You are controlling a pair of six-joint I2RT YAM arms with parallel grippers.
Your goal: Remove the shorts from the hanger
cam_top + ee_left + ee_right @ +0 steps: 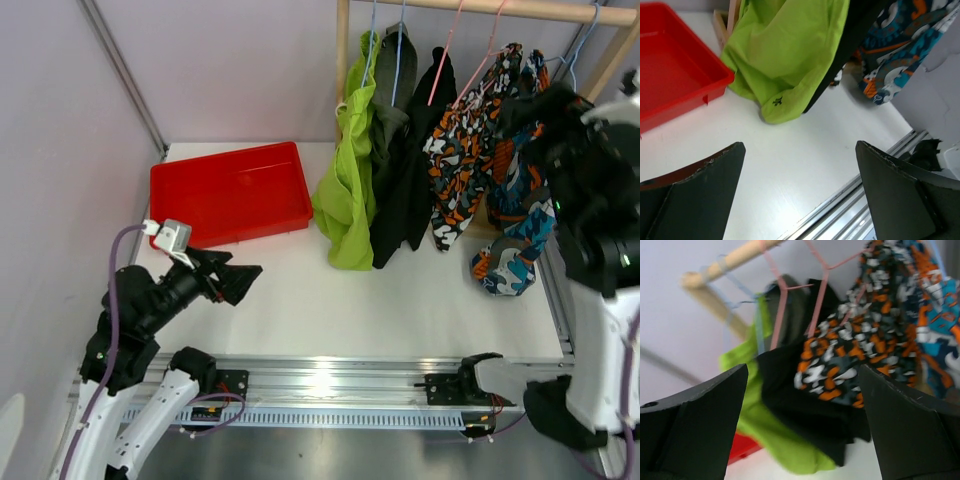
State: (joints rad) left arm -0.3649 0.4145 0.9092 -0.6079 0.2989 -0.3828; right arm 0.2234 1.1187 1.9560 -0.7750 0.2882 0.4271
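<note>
A: Where are the shorts (460, 150) found?
B: Hung from the rail (500, 8), far edge, right corner. Left gripper (800, 145) and right gripper (802, 370) are spread wide; nothing is gripped.

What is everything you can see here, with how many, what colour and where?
lime green shorts: one, leftmost on the rack
dark grey-olive shorts: one, just right of the lime pair
black shorts: one, middle of the row
orange-black-white patterned shorts: one, fourth along
teal-orange-white patterned shorts: one, far right, lower end bunched on the table
hangers: five, pale blue and pink, on the rail
wooden rail: one, light wood, across the top right
red tray: one, back left of the table
table: one, white
left gripper: black, open, high over the table's left side
right gripper: black, open, raised facing the shorts
</note>
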